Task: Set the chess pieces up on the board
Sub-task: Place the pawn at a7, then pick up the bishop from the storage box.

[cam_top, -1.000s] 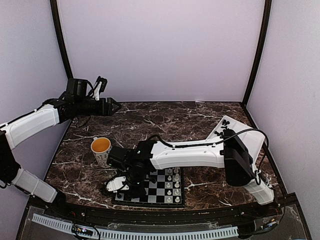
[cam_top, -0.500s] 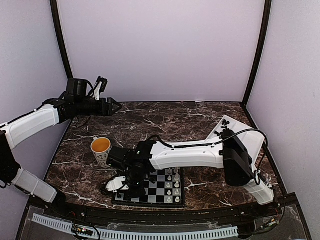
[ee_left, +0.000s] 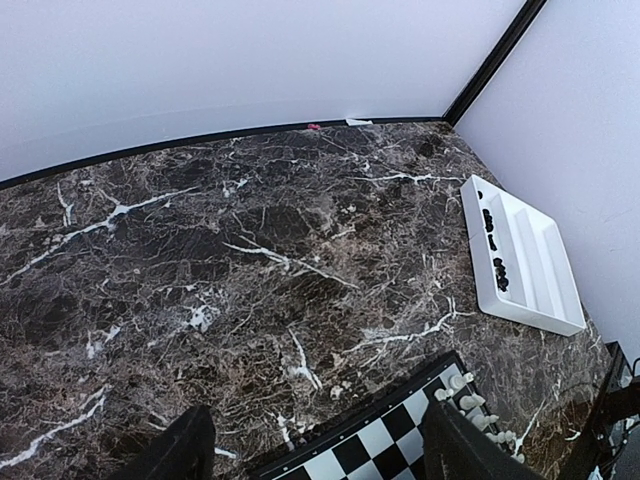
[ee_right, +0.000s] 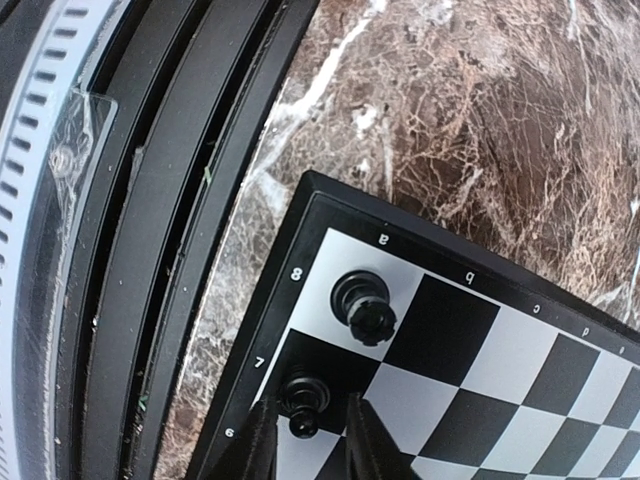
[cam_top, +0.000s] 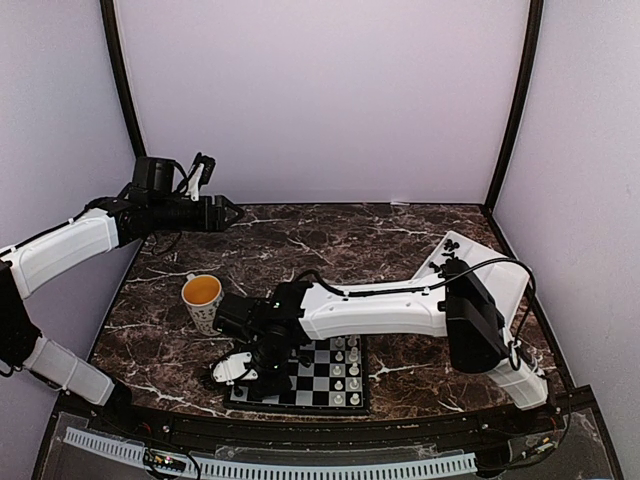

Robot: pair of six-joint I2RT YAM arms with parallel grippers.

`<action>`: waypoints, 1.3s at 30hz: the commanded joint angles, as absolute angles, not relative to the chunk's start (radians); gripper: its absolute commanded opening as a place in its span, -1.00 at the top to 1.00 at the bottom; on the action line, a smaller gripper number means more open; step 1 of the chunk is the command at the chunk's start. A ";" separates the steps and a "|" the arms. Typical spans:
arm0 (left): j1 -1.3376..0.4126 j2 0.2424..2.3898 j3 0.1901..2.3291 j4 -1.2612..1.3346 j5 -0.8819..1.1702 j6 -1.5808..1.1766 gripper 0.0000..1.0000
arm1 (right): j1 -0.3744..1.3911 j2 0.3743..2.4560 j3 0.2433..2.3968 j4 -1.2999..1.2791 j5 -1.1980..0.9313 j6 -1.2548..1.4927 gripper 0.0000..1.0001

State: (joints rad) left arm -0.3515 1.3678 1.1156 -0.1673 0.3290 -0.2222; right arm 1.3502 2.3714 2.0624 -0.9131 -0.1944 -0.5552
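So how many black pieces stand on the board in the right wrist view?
2: one piece on the corner square, one piece on the next square, between the right fingers. Others may be hidden.

- Dark marble tabletop [ee_left: 250,250], white-veined, spreads below and ahead of the left gripper [ee_left: 318,420].
- Plain pale lilac walls [cam_top: 320,100] rise beyond it, with black corner posts [cam_top: 515,110].
- Black edge rails [ee_right: 200,150] run left of the right gripper [ee_right: 308,408].
- Soft, even light.

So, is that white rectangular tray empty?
Not empty: small black chess pieces lie in one outer compartment of the white rectangular tray; the other compartments look bare.
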 commanded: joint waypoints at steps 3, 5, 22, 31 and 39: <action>-0.353 1.341 1.119 -0.170 0.352 -0.230 -0.48 | 1.354 2.318 2.104 -0.930 -0.207 -0.600 0.20; -0.353 1.342 1.114 -0.162 0.357 -0.229 -0.48 | 1.335 2.267 2.100 -0.951 -0.239 -0.628 0.17; -0.461 1.426 1.131 -0.109 0.381 -0.173 -0.42 | 0.720 1.680 1.445 -0.817 -0.208 -0.525 0.42; -0.553 1.532 1.250 -0.162 0.442 -0.141 -0.37 | 0.365 1.638 1.264 -0.734 -0.155 -0.446 0.68; -0.597 1.640 1.350 -0.211 0.457 -0.129 -0.35 | 0.321 1.713 1.272 -0.779 -0.075 -0.484 0.72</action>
